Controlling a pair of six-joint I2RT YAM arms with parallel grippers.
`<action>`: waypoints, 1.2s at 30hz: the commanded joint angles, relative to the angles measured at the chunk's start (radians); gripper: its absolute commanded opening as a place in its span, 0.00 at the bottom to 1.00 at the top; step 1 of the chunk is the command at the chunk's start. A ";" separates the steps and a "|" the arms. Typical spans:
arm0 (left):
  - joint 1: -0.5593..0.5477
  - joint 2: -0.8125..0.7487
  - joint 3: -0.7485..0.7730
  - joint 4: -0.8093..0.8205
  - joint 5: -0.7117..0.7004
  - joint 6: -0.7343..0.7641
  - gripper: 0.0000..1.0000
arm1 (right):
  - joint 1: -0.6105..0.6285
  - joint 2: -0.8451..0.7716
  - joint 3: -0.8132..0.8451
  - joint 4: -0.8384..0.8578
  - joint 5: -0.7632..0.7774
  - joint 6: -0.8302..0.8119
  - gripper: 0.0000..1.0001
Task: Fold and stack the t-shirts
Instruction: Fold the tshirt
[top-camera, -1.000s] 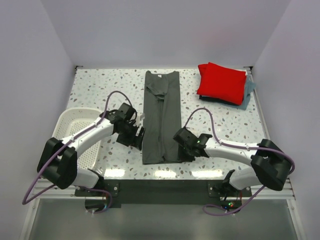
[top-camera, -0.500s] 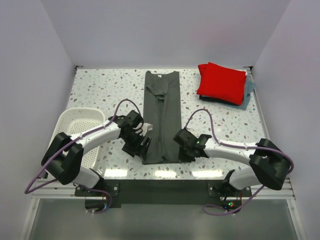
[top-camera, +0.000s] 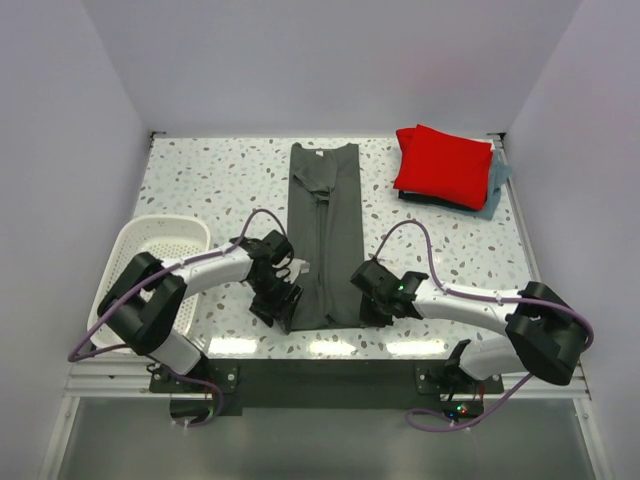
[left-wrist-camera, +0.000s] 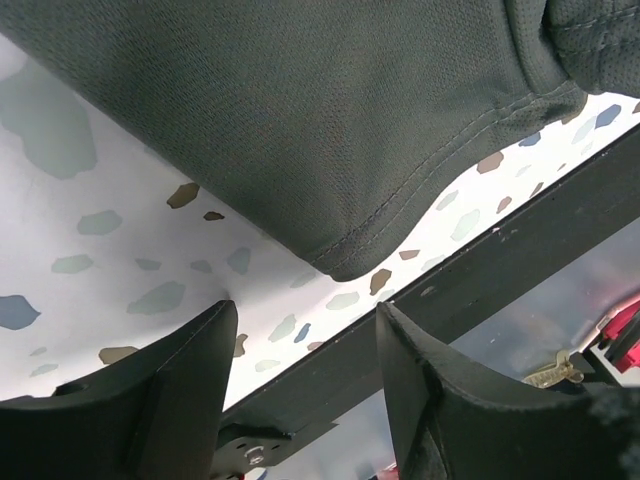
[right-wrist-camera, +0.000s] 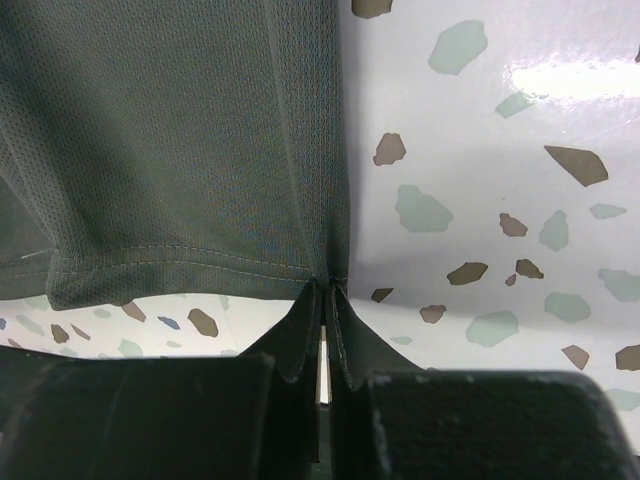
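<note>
Overhead, a white perforated plastic basket (top-camera: 150, 262) sat at the left edge of the speckled terrazzo worktop (top-camera: 200, 180). Just right of it, the left tool (top-camera: 284, 312) lay low at the near-left corner of the large plain dark grey cloth t-shirt (top-camera: 325, 230). In the left wrist view this tool (left-wrist-camera: 305, 325) stood well open, its two black fingers (left-wrist-camera: 190, 370) apart and resting on the worktop. The hemmed corner of the shirt (left-wrist-camera: 330, 130) lay just ahead of the gap, and nothing was gripped.

The grey shirt was folded into a long narrow strip down the middle of the worktop, collar end far and hem end near.

At the near-right corner of the hem, the right tool (top-camera: 366, 312) was fully closed. In its wrist view the tool (right-wrist-camera: 322, 300) was pinching the hem edge.

At the far right, a bright red folded t-shirt (top-camera: 445, 165) topped a stack, and a light blue-grey t-shirt (top-camera: 497, 186) showed beneath it.
</note>
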 joint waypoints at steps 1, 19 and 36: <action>-0.007 0.009 0.005 0.033 0.019 0.027 0.61 | 0.001 -0.026 -0.014 -0.016 0.019 0.020 0.00; -0.009 0.053 0.086 0.021 -0.031 0.022 0.52 | 0.001 -0.004 -0.001 0.018 0.008 -0.001 0.00; -0.009 0.036 0.117 0.025 -0.085 -0.156 0.56 | 0.001 -0.020 0.075 -0.038 0.014 -0.087 0.00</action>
